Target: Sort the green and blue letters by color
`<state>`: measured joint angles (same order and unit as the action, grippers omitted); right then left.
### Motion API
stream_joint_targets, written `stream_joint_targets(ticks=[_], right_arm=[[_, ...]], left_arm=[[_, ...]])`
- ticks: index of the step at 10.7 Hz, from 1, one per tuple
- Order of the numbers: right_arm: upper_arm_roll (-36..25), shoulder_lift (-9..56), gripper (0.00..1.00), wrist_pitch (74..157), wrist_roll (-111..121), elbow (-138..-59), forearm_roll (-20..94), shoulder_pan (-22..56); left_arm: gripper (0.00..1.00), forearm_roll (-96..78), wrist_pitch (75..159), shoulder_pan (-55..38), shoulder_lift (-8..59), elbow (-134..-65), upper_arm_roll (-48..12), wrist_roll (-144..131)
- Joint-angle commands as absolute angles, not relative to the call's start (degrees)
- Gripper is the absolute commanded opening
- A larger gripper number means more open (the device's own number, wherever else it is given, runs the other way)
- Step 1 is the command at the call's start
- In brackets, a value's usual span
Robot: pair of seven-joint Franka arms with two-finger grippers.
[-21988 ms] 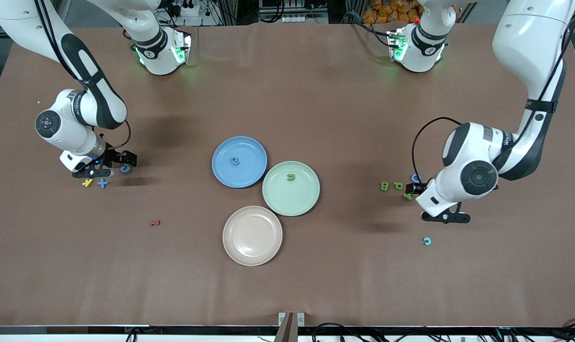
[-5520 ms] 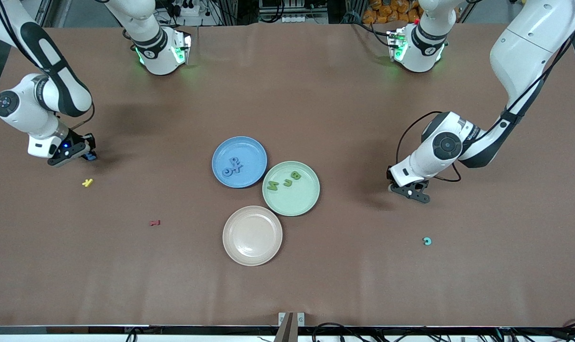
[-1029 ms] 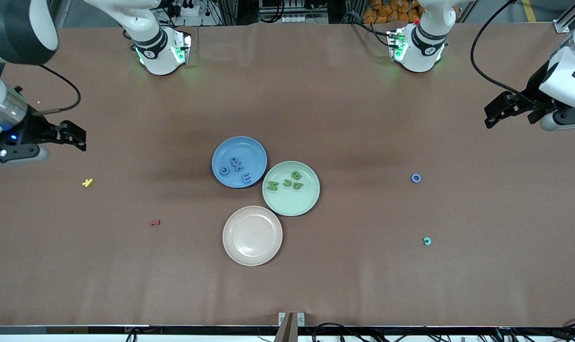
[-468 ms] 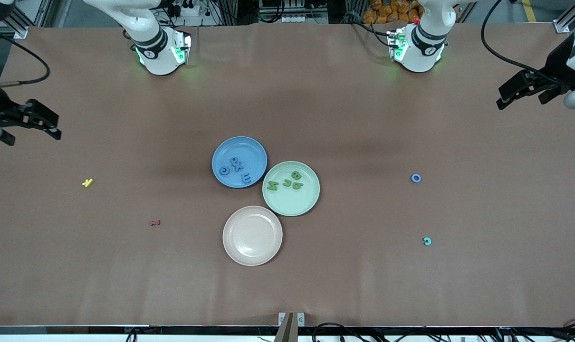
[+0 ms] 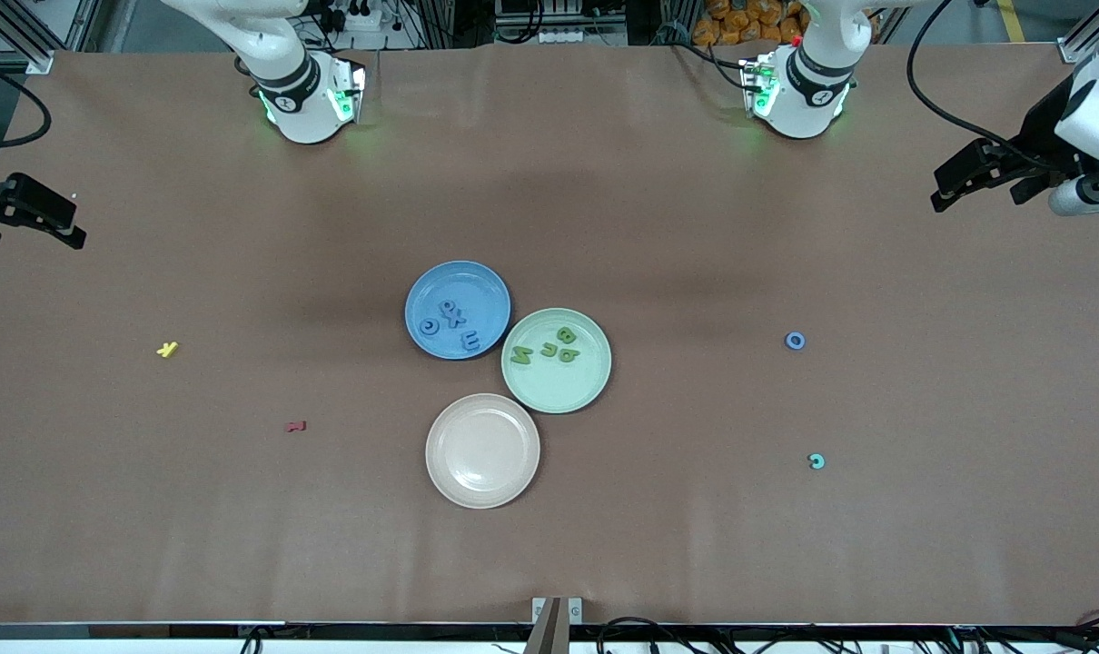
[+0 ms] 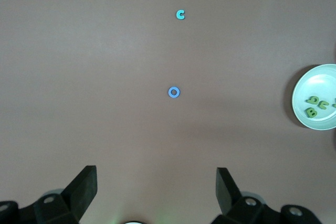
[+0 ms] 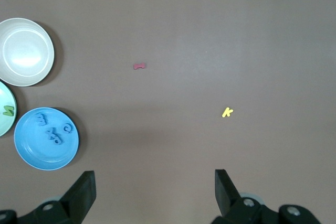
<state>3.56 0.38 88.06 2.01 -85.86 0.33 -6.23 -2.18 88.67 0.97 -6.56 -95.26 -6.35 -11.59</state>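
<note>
Both grippers, left gripper (image 6: pixel 156 192) and right gripper (image 7: pixel 155 192), spread, empty, high at table ends; blue O (image 5: pixel 795 341) loose, well apart from blue plate (image 5: pixel 433 289); risk: mistaking nearby teal C (image 5: pixel 816 461) for blue.

Three round plates touching mid-table, four medium blue letters (image 5: pixel 452 325) in the blue plastic plate (image 5: pixel 458 310), four olive green letters (image 5: pixel 549 347) in the pale green plate (image 5: pixel 557 361), cream plate (image 5: pixel 482 450) nearest the camera, blue ring-shaped letter (image 5: pixel 795 341) on the brown table (image 5: pixel 695 227) toward the left arm's end.

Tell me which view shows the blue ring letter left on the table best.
The left wrist view: the blue ring letter lies centred and unobstructed, its hole clear. The front view shows it small, toward the left arm's end of the table. The right wrist view does not show it.
</note>
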Motion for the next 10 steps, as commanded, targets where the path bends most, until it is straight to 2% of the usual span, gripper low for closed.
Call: stream_joint_targets(ticks=[1, 4, 10], right_arm=[[4.13, 0.09, 1.00, 87.18, -0.18, -85.34, 2.11, -6.85], [4.13, 0.09, 1.00, 87.89, 0.35, -85.34, 2.55, -6.86], [4.22, 0.09, 1.00, 88.59, 0.53, -85.43, 2.46, -6.77]], left_arm=[[1.00, -1.32, 88.59, -1.58, -5.80, -94.13, -4.32, -10.99], [1.00, -1.06, 88.59, -1.49, -3.61, -90.81, -4.48, -10.90], [1.00, 2.02, 88.68, -1.05, -1.93, -89.56, -4.57, -10.72]])
